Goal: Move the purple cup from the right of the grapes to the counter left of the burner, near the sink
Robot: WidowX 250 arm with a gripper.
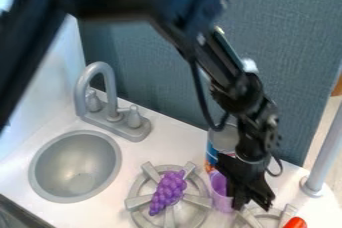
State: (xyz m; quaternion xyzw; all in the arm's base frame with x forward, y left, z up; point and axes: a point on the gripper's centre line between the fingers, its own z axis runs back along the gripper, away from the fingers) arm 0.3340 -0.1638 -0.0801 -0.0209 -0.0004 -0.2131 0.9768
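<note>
Camera view: gripper (252, 203) hangs low at the right side of the purple cup (220, 192); jaw opening and any hold cannot be told. Cup stands on the white surface (172, 144), between two burners. Purple grapes (168, 191) lie on the left burner (138, 202). Can (224, 139) stands just beyond the cup. Sink (75, 167) is at left.

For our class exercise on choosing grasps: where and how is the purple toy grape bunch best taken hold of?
Probably around its middle, coming straight down from above and closing across its narrow width. The grape bunch is longer than it is wide and lies slantwise on the stove burner, leaving its top uncovered and both long sides looking reachable.
</note>
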